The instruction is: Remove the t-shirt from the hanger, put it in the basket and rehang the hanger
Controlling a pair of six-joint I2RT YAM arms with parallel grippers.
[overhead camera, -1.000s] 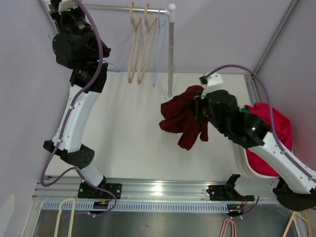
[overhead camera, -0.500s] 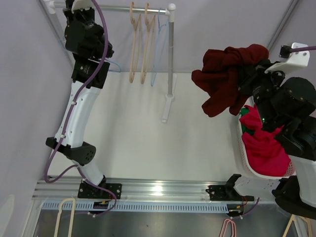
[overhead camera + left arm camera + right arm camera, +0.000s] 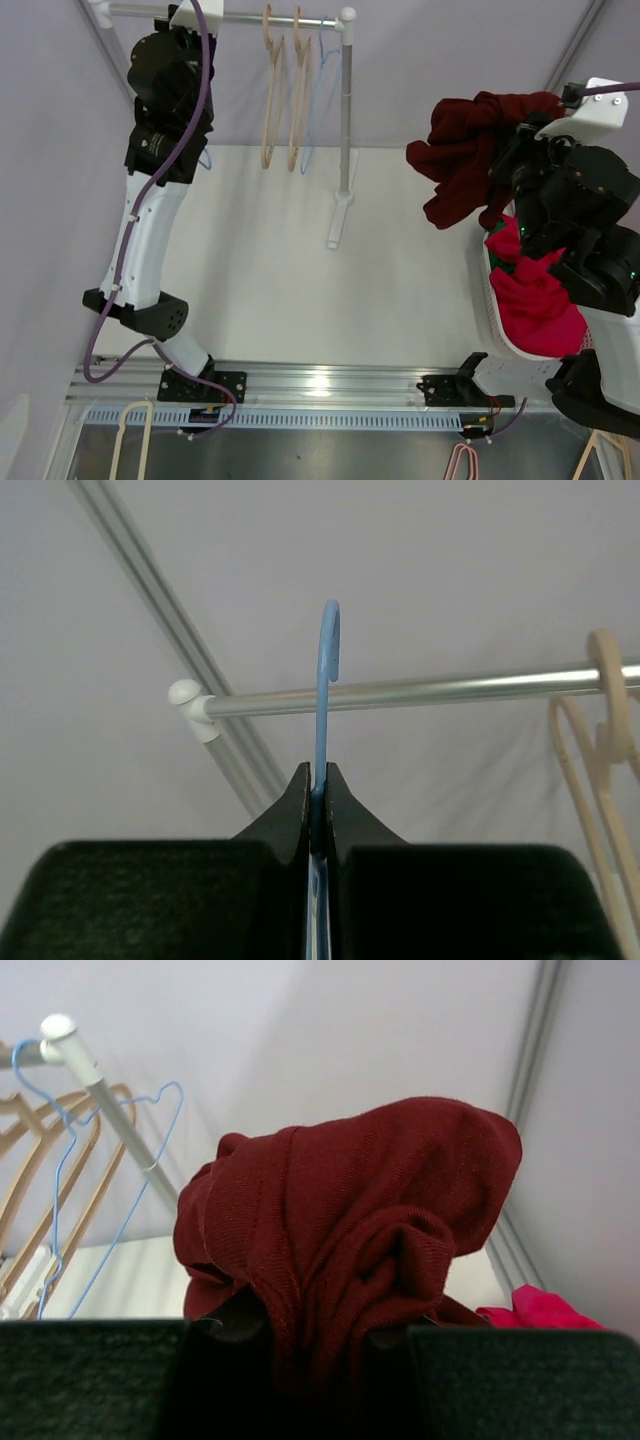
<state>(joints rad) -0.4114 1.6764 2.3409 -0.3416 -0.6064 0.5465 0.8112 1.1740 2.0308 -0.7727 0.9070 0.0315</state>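
White bench [image 3: 260, 260] carries a rack [image 3: 345, 120] at its far edge, its rail [image 3: 420, 690] hung with wooden hangers [image 3: 280, 90]. At the right edge sits a basket [image 3: 492, 310] heaped with red clothes [image 3: 540, 310]. The dark red shirt [image 3: 470, 140] is off its hanger, bunched and held high over the basket's far end, likely so it can drop in. The right gripper [image 3: 315, 1345] is clamped on it, fingertips buried in cloth. At the far left corner the left gripper [image 3: 316, 785] is pinched tight on the bare blue hanger [image 3: 325, 680], apparently to rehang it. Whether its hook has caught the rail, I cannot tell.
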